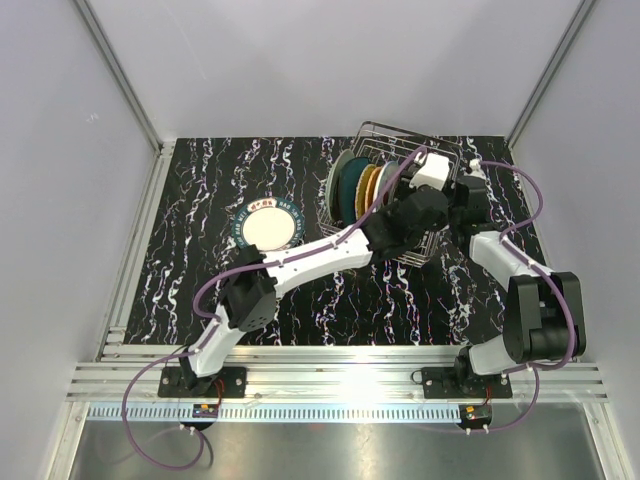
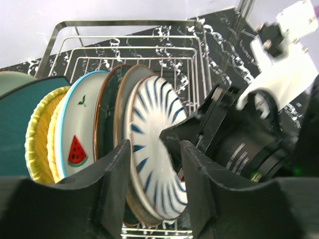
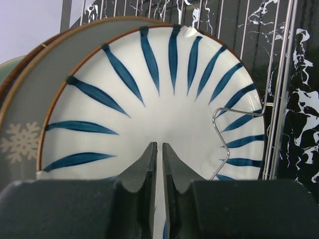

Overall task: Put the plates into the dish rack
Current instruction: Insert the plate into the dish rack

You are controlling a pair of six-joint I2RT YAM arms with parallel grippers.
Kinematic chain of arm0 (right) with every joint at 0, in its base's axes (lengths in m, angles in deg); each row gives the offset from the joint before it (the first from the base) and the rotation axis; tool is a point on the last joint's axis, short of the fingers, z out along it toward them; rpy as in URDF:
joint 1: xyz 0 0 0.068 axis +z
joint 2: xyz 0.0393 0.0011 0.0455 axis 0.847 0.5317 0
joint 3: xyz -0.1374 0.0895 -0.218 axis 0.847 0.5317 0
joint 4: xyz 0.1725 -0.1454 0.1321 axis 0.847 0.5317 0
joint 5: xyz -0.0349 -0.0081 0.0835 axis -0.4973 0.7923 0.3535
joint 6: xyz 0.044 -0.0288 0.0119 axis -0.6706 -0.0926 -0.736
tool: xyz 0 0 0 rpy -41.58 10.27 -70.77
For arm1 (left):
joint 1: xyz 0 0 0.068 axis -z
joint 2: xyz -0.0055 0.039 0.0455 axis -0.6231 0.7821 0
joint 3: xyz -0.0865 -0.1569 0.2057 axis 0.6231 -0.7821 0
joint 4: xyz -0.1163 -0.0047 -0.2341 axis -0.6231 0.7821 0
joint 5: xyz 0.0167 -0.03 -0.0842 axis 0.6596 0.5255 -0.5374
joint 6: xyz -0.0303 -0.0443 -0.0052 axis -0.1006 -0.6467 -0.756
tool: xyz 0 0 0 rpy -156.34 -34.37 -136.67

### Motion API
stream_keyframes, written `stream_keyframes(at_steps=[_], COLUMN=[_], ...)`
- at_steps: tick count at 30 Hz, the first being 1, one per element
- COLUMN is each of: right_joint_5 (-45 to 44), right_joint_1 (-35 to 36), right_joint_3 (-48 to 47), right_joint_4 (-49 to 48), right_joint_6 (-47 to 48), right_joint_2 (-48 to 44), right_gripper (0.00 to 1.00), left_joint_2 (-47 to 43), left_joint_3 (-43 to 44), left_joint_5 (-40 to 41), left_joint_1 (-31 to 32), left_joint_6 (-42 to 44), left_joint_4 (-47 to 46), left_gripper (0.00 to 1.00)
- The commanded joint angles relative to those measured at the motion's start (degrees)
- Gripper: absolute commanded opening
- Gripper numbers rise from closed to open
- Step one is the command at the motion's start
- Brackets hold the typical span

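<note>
Left tool: your left tool (image 2: 154, 149) is open. Its two black fingers stand apart in the air, short of the striped plate (image 2: 149, 114), and neither appears to press on it.
Right tool: your right tool (image 3: 159, 147) is closed to a thin slit with nothing between its fingers. It points straight at the face of that same plate.
Striped plate: white with blue rays, it stands on edge in the dish rack (image 2: 124, 22) as the last plate at the right end of the row. The watermelon plate (image 2: 79, 129) and others stand further left.
Dish rack: silver wire, at the back of the counter (image 1: 200, 180), a little right of centre. The plates stand face to face along its length.
Flat plate: one more plate (image 1: 270, 226) lies face up on the counter, apart from the rack. It is pale in the middle with a dark rim.
Key relation: from your left tool, the flat plate lies to the left and a little nearer the arm bases, beyond the whole row of standing plates.
Nearer arm: the left arm, by my judgement, because the flat plate sits on its side of the counter.
Next move calls for: probably lifting the left tool straight up before swinging left, so the fingers do not drag the striped plate.
</note>
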Motion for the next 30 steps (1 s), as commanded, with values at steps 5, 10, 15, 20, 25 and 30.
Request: stream_keyframes(at_steps=[5,10,15,20,25,30], right_joint_5=[0.3,1.7,3.4,9.6,14.2,4.0], right_joint_1=[-0.3,-0.2,-0.2,0.0,3.7,24.8], right_joint_3=[-4.5,-3.5,0.8,2.9,3.1,0.5], right_joint_4=[3.3,7.4,8.8,8.4,5.3,4.6], right_joint_6=[1.4,1.3,1.5,1.9,4.1,12.0], right_joint_2=[-5.9,-13.1,-20.9,-27.7,-28.8,-22.4], right_gripper=[0.17,0.21,0.28,0.37,0.42,0.48], left_joint_2=[-14.9,-29.2,-42.8,-58.6,-72.2,-80.2], left_joint_3=[-7.0,-19.7,-33.5,-43.1,-53.0,-61.1], left_joint_5=[2.8,7.3,11.5,7.2,4.3,8.5], left_joint_1=[0.3,-0.3,-4.4,-16.4,-26.6,-28.3], left_joint_6=[2.6,8.6,10.7,0.0,-1.3,3.4], left_joint_4=[-6.2,-10.4,-10.3,0.4,4.0,0.0], left_gripper=[0.59,0.68,0.71,0.74,0.79,0.97])
